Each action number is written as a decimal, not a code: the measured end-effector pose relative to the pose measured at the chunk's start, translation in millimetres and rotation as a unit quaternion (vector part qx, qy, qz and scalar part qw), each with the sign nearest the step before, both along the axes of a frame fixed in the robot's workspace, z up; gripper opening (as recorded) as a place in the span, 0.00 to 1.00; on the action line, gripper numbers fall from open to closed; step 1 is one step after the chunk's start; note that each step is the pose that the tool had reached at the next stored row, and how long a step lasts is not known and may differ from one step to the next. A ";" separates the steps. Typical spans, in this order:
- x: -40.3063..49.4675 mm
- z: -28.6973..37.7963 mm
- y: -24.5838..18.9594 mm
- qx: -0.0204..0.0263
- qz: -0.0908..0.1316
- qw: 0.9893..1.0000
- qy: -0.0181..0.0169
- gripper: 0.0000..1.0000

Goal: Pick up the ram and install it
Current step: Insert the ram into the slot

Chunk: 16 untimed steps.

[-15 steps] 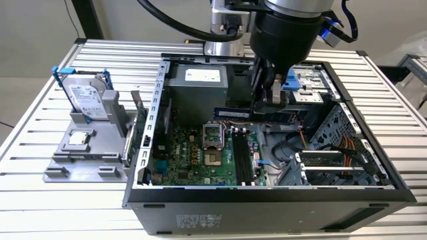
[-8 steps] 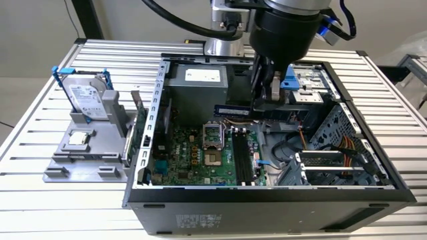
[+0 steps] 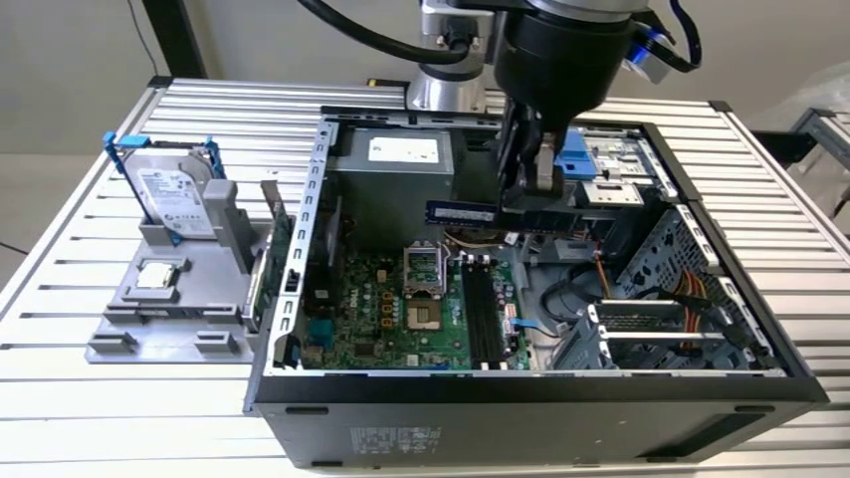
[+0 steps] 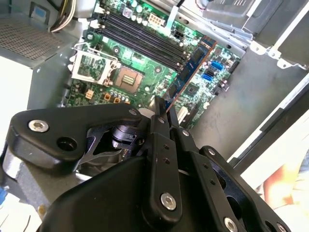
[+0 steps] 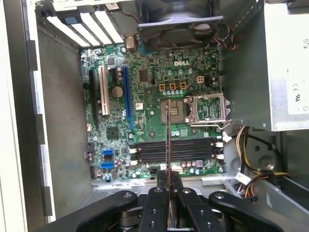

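My gripper (image 3: 521, 204) hangs over the open computer case (image 3: 531, 383), shut on the ram (image 3: 463, 211). The ram is a long thin stick, held level above the motherboard (image 3: 378, 319). In the first wrist view the ram (image 5: 168, 130) shows edge-on, running out from my gripper (image 5: 169, 178) across the black memory slots (image 5: 193, 149) below it. In the second wrist view the ram (image 4: 190, 72) sticks out past the gripper (image 4: 164, 110) above the board, with the slots (image 4: 140, 34) further off. The stick is clear of the slots.
A silver hard drive in a blue frame (image 3: 173, 194) and a small square chip (image 3: 159, 277) sit on a grey holder at the exterior view's left. Inside the case are the power supply (image 3: 392, 164), the open processor socket (image 5: 207, 107), a fan (image 5: 178, 24) and cables (image 5: 251, 179).
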<state>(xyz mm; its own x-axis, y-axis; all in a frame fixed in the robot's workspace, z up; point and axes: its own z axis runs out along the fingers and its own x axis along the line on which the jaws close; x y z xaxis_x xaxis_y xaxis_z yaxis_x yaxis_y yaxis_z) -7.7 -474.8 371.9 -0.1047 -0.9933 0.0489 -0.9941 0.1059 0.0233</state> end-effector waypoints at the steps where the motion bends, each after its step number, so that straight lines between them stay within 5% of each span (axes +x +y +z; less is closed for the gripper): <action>1: 0.0 0.0 0.8 0.000 0.000 1.000 0.000 0.00; 16: 0.7 0.0 9.1 -0.002 -0.001 1.000 0.000 0.00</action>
